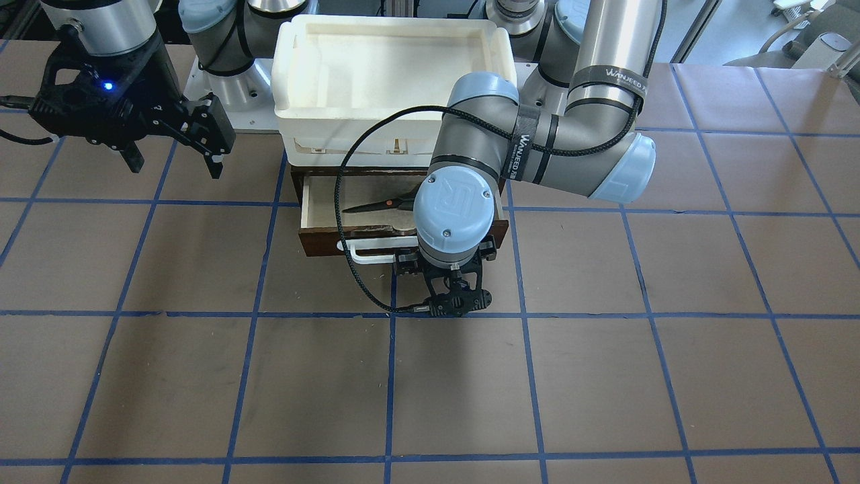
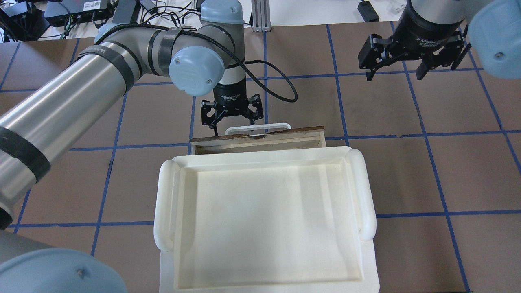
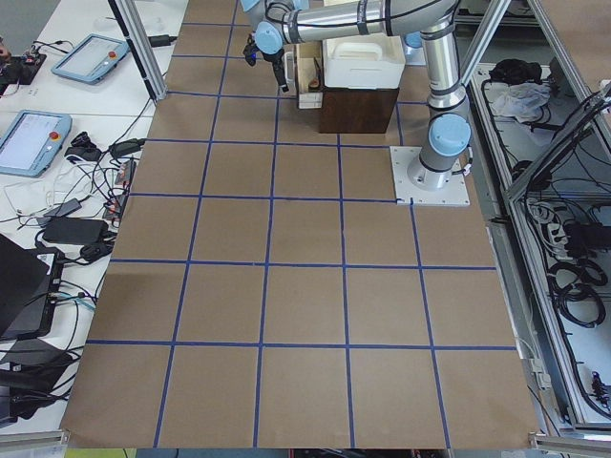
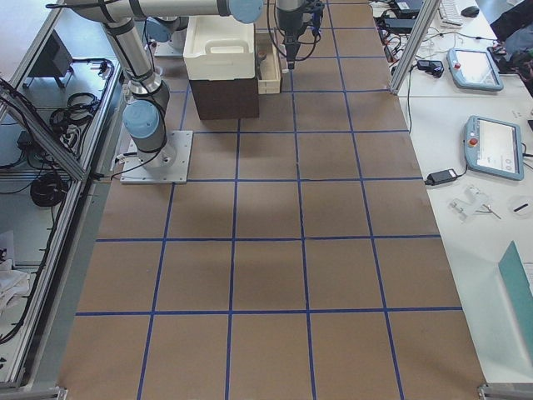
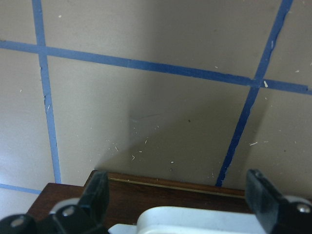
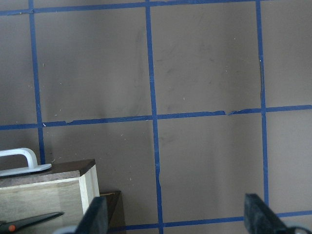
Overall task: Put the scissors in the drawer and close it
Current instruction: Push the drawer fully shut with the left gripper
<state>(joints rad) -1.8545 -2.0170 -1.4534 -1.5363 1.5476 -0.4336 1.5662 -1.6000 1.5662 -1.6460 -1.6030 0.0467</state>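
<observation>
Brown-papered table (image 1: 201, 269): small grey scissors (image 1: 375, 205), orange-lined loops, inside open drawer (image 1: 322, 243).

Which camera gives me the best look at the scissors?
Exterior front-facing: the scissors lie in the open drawer, blades clear, handles partly behind the left arm. The right wrist view catches only a blade and some orange at its bottom edge. Overhead and left wrist views don't show them.

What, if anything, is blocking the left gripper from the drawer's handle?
Nothing visible. The left gripper hangs open right beside the white handle of the drawer; the scissors already lie inside it.
</observation>
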